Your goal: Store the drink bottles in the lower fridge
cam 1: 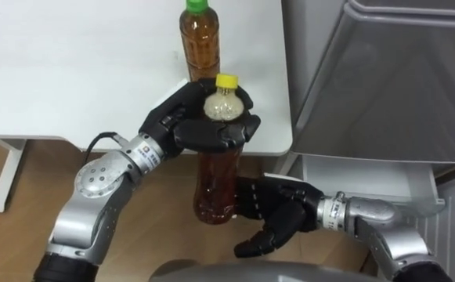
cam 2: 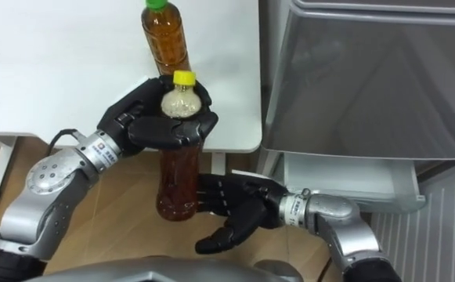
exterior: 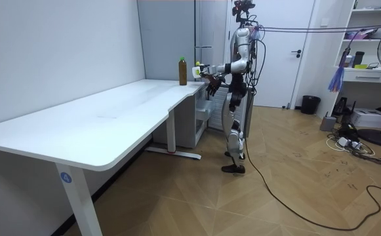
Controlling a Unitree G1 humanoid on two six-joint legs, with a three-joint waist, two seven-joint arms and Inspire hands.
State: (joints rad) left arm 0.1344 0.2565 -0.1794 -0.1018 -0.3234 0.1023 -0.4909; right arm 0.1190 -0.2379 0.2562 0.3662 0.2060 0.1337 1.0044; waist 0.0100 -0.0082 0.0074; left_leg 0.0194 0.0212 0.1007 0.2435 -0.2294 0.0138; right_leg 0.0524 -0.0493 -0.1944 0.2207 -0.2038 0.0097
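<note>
**Yellow-capped bottle being held off the bench's front right corner**

The robot is standing at the far end of the long white bench (cam 1: 70, 78), by its right corner, with the grey fridge (cam 1: 384, 78) rising just beyond that corner on its right.

The left hand (cam 1: 182, 125) is reaching in from the lower left and is clamping the yellow-capped bottle (cam 1: 215, 184) around its shoulder, fingers and thumb curled round it just under the cap. The bottle is hanging upright in the air, off the bench, just in front of the bench's front edge near the right corner. It is holding brown liquid up to about the neck, and its base is hanging well below the level of the bench top.

The right hand (cam 1: 278, 215) is coming in from the lower right, lower than the left one. Its fingers are apart and loosely bent, holding nothing, with the palm facing the bottle's lower half. The fingertips are lying just beside the bottle's base; whether they are touching it cannot be told.

A green-capped bottle (cam 1: 200, 47), also holding brown liquid, is standing upright on the bench close to the right edge, behind the held bottle and apart from both hands.

Under the fridge's grey front, a white lower section (cam 1: 368, 176) is showing to the right of the right hand.
</note>
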